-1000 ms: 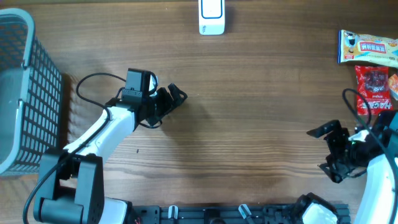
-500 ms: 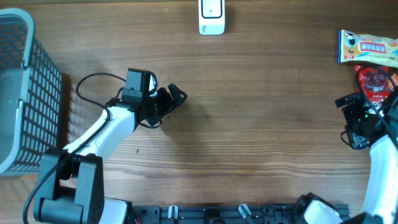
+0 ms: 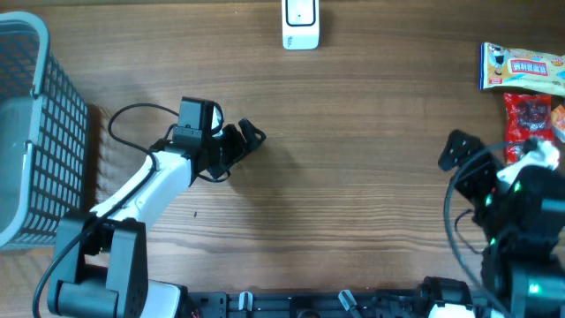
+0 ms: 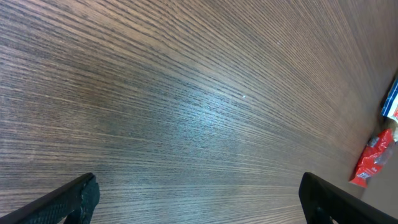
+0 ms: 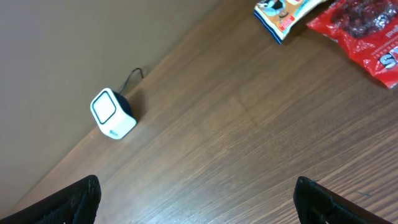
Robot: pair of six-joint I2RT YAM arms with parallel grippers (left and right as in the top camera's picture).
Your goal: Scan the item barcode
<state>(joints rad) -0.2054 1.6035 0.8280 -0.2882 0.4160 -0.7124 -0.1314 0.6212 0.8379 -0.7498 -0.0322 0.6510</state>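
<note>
Three snack packs lie at the table's right edge: a blue-and-yellow one (image 3: 523, 66) (image 5: 287, 11) and, just in front of it, a red one (image 3: 530, 122) (image 5: 364, 34) (image 4: 373, 160) and an orange one. The white barcode scanner (image 3: 300, 24) (image 5: 112, 114) stands at the back middle by the wall. My right gripper (image 3: 461, 163) (image 5: 199, 202) is raised above the table left of the red pack, open and empty, facing the back. Open and empty too, my left gripper (image 3: 243, 141) (image 4: 199, 199) hovers low over bare wood at left centre, far from the packs.
A grey wire basket (image 3: 26, 132) fills the far left edge. A black cable (image 3: 132, 115) loops beside the left arm. The scanner's cord (image 5: 134, 74) loops down over the table's back edge behind it.
The right arm has swung from the front right up toward the packs, then lifted and turned to face the back of the table. The left arm has not moved.
</note>
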